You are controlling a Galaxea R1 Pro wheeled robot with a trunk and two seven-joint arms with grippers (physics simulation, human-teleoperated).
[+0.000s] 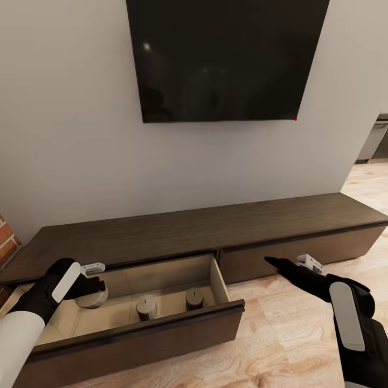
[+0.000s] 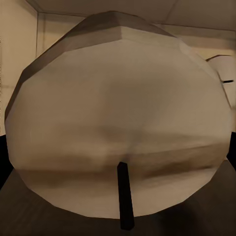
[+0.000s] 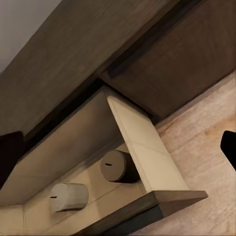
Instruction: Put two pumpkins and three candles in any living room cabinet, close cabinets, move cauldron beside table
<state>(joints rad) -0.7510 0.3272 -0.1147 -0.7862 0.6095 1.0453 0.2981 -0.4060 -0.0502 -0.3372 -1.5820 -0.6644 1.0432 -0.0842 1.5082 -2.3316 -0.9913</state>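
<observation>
The long dark brown cabinet (image 1: 205, 226) stands against the wall with its left-middle drawer (image 1: 161, 323) pulled out. Two candles (image 1: 146, 307) (image 1: 194, 298) stand upright on the drawer's pale floor; the right wrist view shows them as a pale one (image 3: 69, 196) and a darker one (image 3: 117, 167). Over the drawer's left part, my left gripper (image 1: 92, 281) is shut on a third candle (image 1: 91, 297), whose flat top and wick (image 2: 124, 196) sit right at the left wrist camera. My right gripper (image 1: 271, 262) hangs open in front of the closed right drawer front, holding nothing. The pumpkins and the cauldron are out of view.
A black TV (image 1: 226, 54) hangs on the grey wall above the cabinet. Light wood floor (image 1: 280, 334) runs in front. Red brick (image 1: 6, 237) shows at the far left, and grey kitchen units (image 1: 377, 140) at the far right.
</observation>
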